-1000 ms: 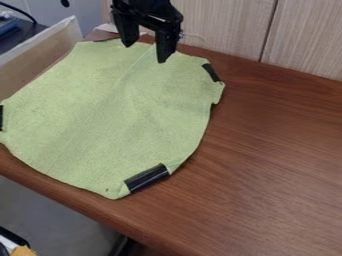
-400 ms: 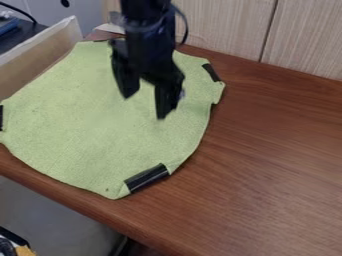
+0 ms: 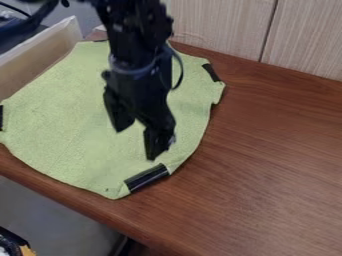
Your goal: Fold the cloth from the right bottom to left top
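Gripper (image 3: 136, 144), one, black, two-fingered: fingers set wide apart, nothing between them but a view of the cloth below; hangs over the lower part of the cloth, tips pointing down the view. Arm (image 3: 137, 45), one, black, entering from the top edge and crossing in front of the cloth's upper half. Cloth (image 3: 60, 130), one, pale green, spread flat and unfolded, lying beneath the gripper and to either side of it. Lower black strip (image 3: 147, 178), one, at the cloth's bottom-right corner: sits just below the nearer fingertip in the view, its long axis slanting from lower left to upper right, roughly across the line of the finger spread (a convenient arrangement, if the strip marks the edge to be pinched). Upper black strip (image 3: 211, 72), at the cloth's upper right, well apart from the gripper. Counter (image 3: 274, 160), brown, wood-grained, carrying the cloth. Tan panel (image 3: 40, 57), upright, along the cloth's upper-left side. Step in hand, by judgement: approach to the bottom-right corner, the fold itself unmade. Next move: a little further down the view, lower onto that corner, close, then carry toward the upper left. Likely fault: fingers closing above the thin fabric and catching nothing.
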